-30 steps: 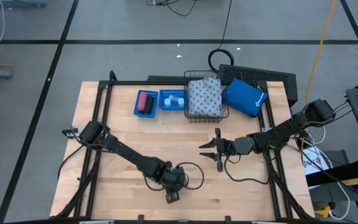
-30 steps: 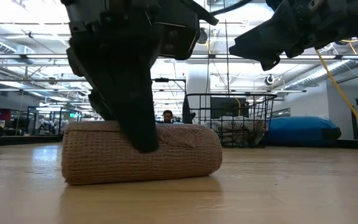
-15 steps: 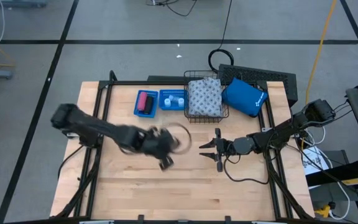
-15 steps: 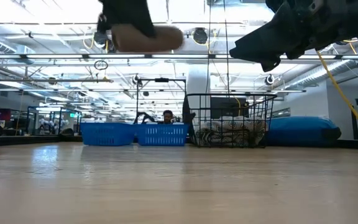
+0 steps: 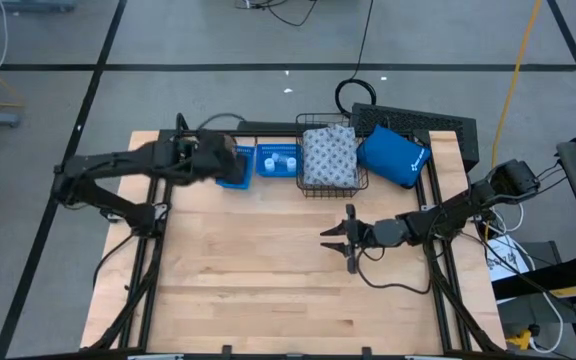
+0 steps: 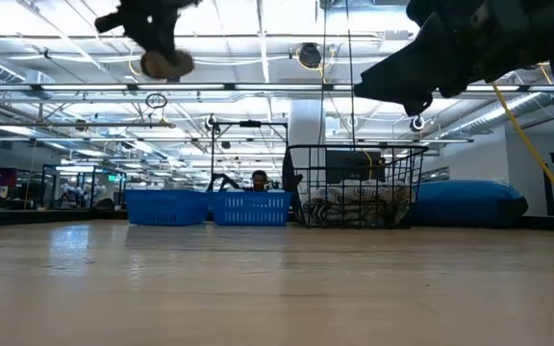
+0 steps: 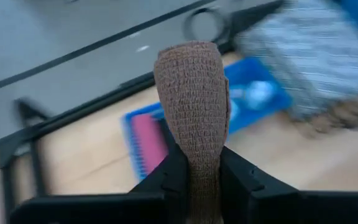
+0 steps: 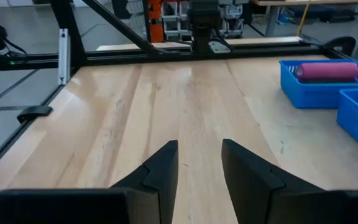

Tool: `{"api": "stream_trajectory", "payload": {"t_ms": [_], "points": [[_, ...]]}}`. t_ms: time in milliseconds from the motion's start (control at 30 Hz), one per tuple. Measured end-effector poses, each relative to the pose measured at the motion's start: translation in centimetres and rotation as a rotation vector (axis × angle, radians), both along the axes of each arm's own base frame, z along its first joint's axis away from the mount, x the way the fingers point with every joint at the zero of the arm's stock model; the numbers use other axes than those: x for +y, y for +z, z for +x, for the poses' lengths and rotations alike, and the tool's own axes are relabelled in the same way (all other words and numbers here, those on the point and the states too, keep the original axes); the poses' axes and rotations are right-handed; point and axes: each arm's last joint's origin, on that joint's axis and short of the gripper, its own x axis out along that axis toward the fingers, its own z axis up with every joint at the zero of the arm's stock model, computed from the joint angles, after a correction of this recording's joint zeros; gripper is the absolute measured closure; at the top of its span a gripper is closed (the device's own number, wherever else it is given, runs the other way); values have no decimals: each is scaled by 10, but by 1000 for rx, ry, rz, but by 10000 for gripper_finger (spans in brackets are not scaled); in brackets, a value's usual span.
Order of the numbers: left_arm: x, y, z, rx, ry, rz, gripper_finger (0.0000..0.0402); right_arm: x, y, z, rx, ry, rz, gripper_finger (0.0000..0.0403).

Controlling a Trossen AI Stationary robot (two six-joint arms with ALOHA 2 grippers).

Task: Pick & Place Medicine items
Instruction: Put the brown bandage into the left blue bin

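With the left claw (image 7: 194, 180) clamped on the brown bandage roll (image 7: 192, 106) above the blue tray (image 7: 143, 146) w/ the pink block (image 7: 148, 140), transport looks ~done; next: lower, release beside pink; right claw (image 5: 340, 240) idles open mid-tabletop.

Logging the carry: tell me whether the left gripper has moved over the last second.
Yes. In the high view the left gripper, shut on the brown bandage roll, went from the table's near edge to over the blue tray at the far side.
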Motion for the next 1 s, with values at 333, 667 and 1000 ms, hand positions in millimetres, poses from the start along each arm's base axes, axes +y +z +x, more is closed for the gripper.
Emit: {"api": "stream_trajectory", "payload": {"t_ms": [333, 667, 1000], "points": [[72, -64, -4, 32, 138, -121, 342, -3, -3, 0, 29, -17, 18, 287], [108, -134, -15, -223, 134, -315, 347, -3, -3, 0, 29, -16, 15, 287], [118, -169, -5, -142, 137, -420, 345, -3, -2, 0, 25, -17, 14, 287]]}}
